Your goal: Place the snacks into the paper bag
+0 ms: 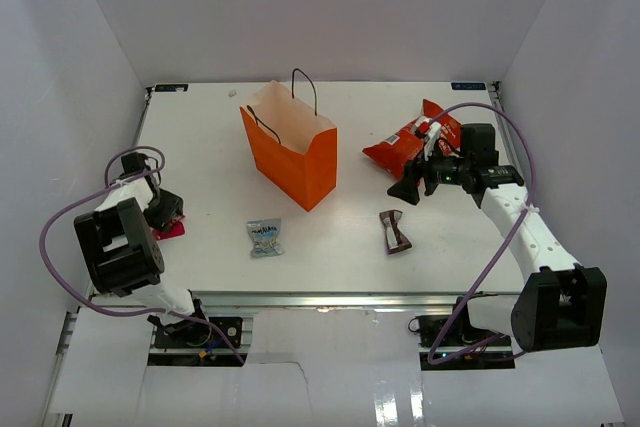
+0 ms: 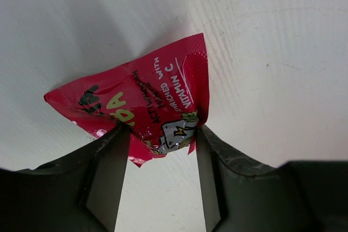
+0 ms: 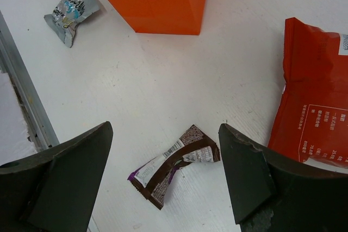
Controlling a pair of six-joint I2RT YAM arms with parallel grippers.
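Nearest to me on the left, my left pincer is down at the white table, close to its left edge. Its two dark fingers press against both sides of the pink wrapper, clamped on its near end, and the foil bunches between them. The rest of that packet fans out beyond my fingertips and lies on the table top.

At about the same depth, nearer the middle, the pale-blue wrapper lies flat by the near edge, on its own and touching nothing. To its right lies the brown-white wrapper, twisted in the middle, also apart from everything else.

A little farther on the right, my right pincer hangs above the table with its fingers wide apart and nothing between them. From its wrist camera, the brown-white wrapper shows below the gap, lying on the surface and not touched.

Farther still, just left of centre, the orange paper bag stands upright with its mouth open to the top and its thin black cord handles standing up. I cannot tell what is inside it. It is well apart from both of my pincers.

Farthest on the right, the red chip bag lies crinkled on the table, just beyond my right pincer.
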